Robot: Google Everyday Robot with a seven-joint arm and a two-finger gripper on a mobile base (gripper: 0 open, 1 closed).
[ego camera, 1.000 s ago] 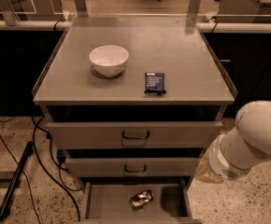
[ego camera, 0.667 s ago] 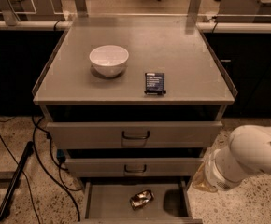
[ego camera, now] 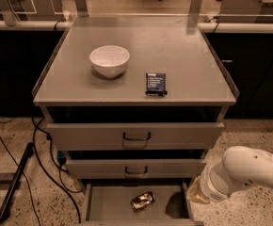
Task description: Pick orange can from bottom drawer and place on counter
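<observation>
The orange can (ego camera: pixel 142 201), a dented shiny golden-bronze object, lies on the floor of the open bottom drawer (ego camera: pixel 109 206), near its middle. The counter (ego camera: pixel 183 51) is the flat grey cabinet top above. My white arm (ego camera: pixel 247 171) reaches in from the lower right. My gripper (ego camera: pixel 194 195) is at the drawer's right wall, right of the can and apart from it. Only its yellowish base shows.
A white bowl (ego camera: pixel 109 60) and a small dark blue box (ego camera: pixel 156 83) sit on the counter. Two drawer fronts with loop handles (ego camera: pixel 136 136) are above the open drawer. Black cables and a dark bar (ego camera: pixel 14 182) lie on the floor at the left.
My arm has moved lower in the view, down beside the bottom drawer's right wall. The can, bowl and box have not moved.
</observation>
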